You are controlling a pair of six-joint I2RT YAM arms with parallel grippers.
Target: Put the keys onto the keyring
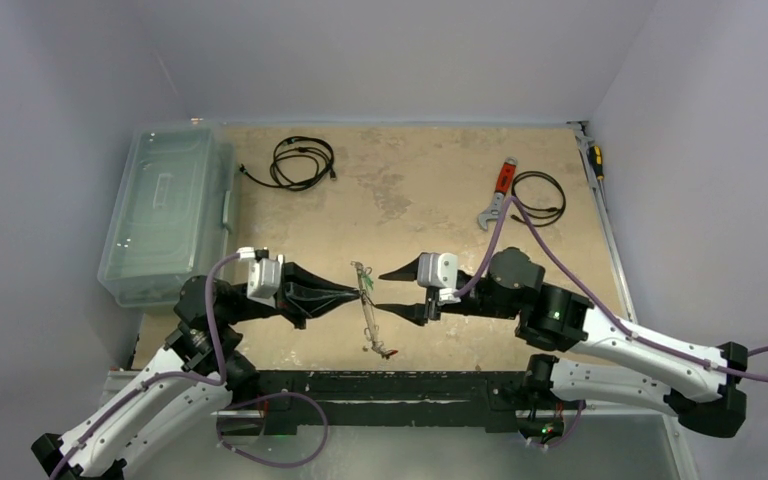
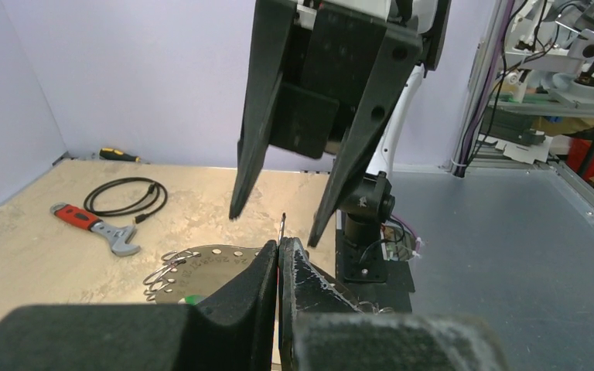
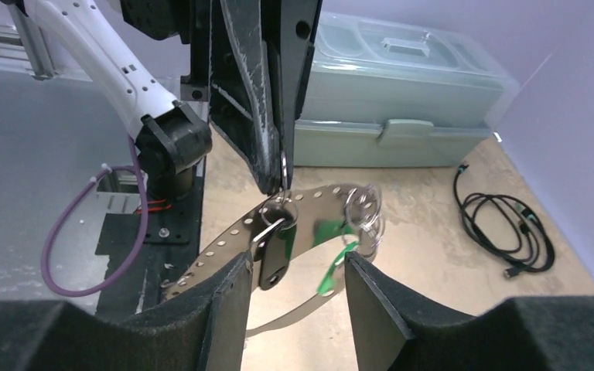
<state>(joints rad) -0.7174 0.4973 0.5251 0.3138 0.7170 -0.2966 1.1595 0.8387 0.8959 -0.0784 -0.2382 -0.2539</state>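
Note:
The keyring is a flat grey metal hoop with small holes, held off the table and seen edge-on from above. My left gripper is shut on its upper edge, also in the left wrist view. The hoop is in the middle of the right wrist view. A black key tag and a green tag hang from small split rings on it. A red piece hangs at its near end. My right gripper is open, its jaws either side of the hanging tags, touching nothing.
A clear plastic lidded box stands at the left. A black coiled cable lies at the back. A red-handled wrench and another cable lie at the back right. A screwdriver lies by the right wall.

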